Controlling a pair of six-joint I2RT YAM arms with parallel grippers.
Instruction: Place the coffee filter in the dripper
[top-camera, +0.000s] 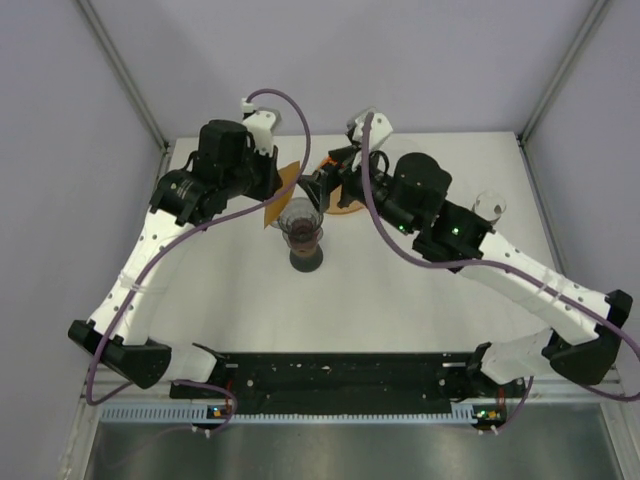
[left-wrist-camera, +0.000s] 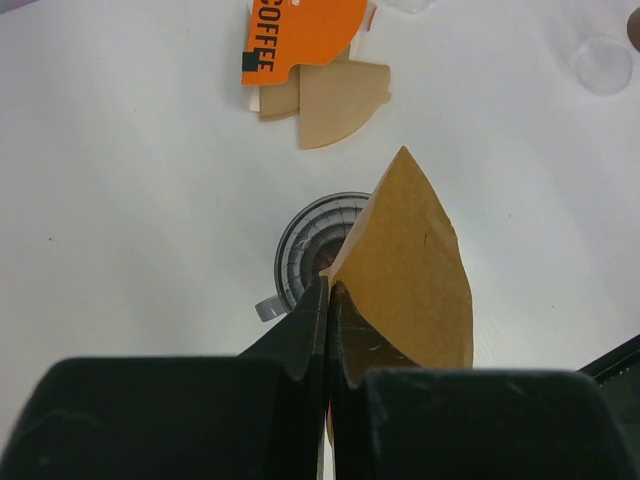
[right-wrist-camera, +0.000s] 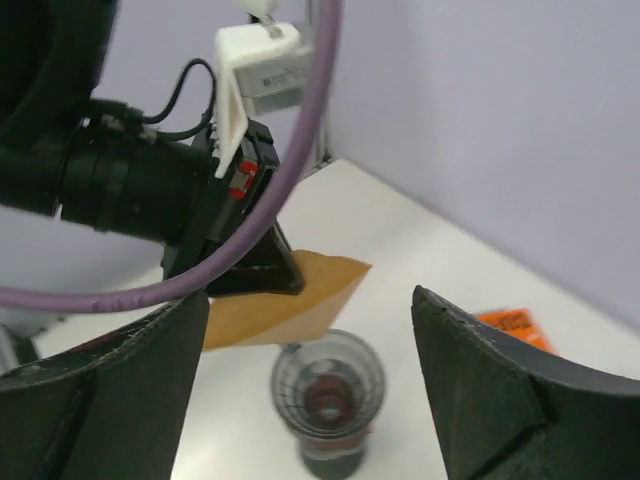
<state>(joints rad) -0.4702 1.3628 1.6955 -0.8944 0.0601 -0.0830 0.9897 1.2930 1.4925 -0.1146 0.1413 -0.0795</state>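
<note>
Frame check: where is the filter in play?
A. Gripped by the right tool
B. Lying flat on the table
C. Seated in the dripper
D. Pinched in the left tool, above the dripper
D: the left wrist view shows the left tool shut on the filter, which is held above the dripper and not yet in it.

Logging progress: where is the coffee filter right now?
Left wrist view, right of centre: pinched in the left gripper, the filter hangs above the dripper, not yet inside.
</note>
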